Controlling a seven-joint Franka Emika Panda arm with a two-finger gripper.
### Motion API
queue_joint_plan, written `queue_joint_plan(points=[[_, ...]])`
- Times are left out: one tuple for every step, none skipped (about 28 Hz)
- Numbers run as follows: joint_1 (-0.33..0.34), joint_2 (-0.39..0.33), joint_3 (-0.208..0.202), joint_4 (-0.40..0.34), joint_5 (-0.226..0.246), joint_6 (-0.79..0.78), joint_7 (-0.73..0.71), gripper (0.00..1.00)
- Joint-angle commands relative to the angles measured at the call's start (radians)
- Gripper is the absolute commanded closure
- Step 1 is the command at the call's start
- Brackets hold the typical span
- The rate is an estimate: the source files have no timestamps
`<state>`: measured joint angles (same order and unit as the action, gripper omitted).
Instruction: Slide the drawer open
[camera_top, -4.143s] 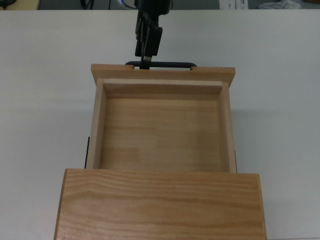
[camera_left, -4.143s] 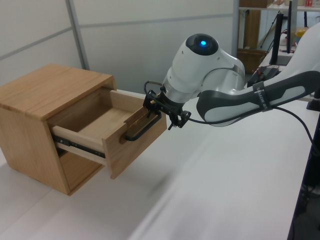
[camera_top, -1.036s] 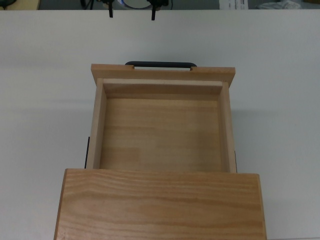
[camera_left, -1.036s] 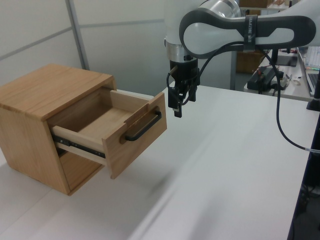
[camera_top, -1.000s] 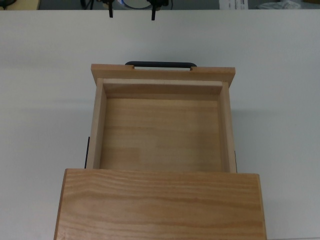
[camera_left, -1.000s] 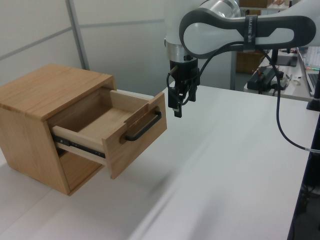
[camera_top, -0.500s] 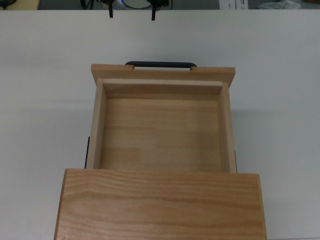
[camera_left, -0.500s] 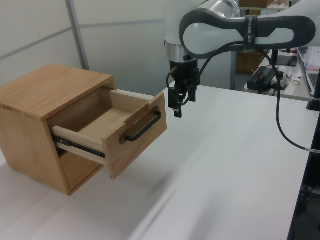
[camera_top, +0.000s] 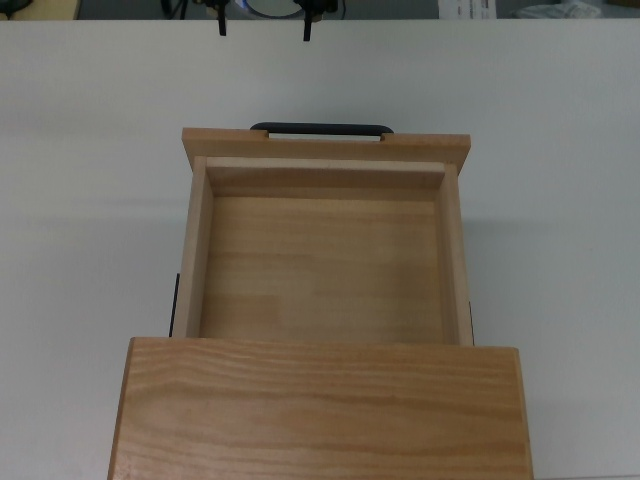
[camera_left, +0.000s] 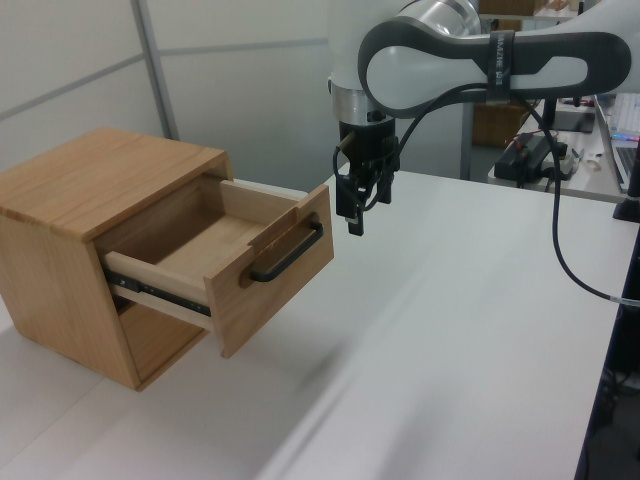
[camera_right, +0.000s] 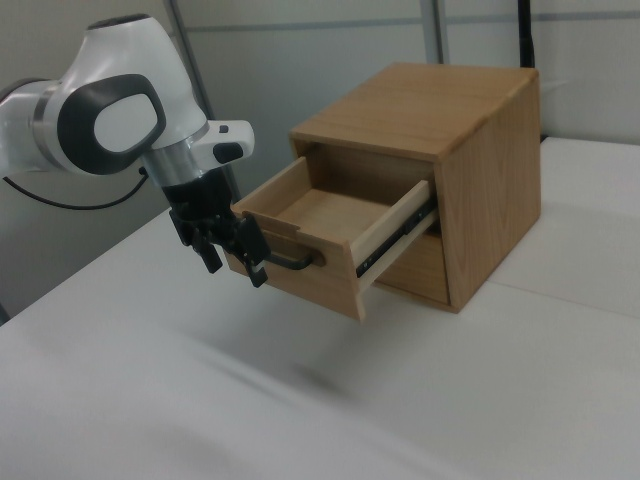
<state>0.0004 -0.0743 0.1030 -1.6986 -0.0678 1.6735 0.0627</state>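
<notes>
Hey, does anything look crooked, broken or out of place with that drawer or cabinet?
Nothing stands out. The drawer sits pulled out square from the cabinet, empty, its black handle intact. The pincer hangs open, clear of the handle.

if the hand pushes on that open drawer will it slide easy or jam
The drawer probably glides easily: it rides on metal side rails. A push at the middle of the handle seems less likely to skew it.

Gripper (camera_left: 355, 212) — downward-pointing, fingers apart, empty
</notes>
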Motion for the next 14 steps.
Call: queue_joint_plan(points=[[-0.002,0.015,0.003,0.033,0.002,-0.043,-0.015,0.00],[-0.002,0.015,0.003,0.033,0.002,-0.043,-0.015,0.00],[-0.002,0.015,0.003,0.033,0.002,-0.043,-0.015,0.00],[-0.002,0.015,0.001,0.033,0.002,-0.043,-0.015,0.00],[-0.002,0.015,0.003,0.033,0.002,-0.043,-0.015,0.00],[-0.002,0.016,0.003,0.033,0.002,-0.043,-0.015,0.00],[-0.002,0.015,0.003,0.034,0.003,-0.043,-0.014,0.00],[-0.002,0.015,0.003,0.033,0.003,-0.043,-0.014,0.00],[-0.002,0.015,0.004,0.033,0.003,-0.043,-0.014,0.00],[0.000,0.015,0.004,0.034,0.003,-0.043,-0.015,0.00],[0.000,0.015,0.006,0.034,0.003,-0.043,-0.014,0.00],[0.000,0.015,0.006,0.033,0.003,-0.043,-0.014,0.00],[0.000,0.015,0.006,0.033,0.005,-0.043,-0.014,0.00],[0.001,0.015,0.007,0.033,0.005,-0.043,-0.014,0.00]])
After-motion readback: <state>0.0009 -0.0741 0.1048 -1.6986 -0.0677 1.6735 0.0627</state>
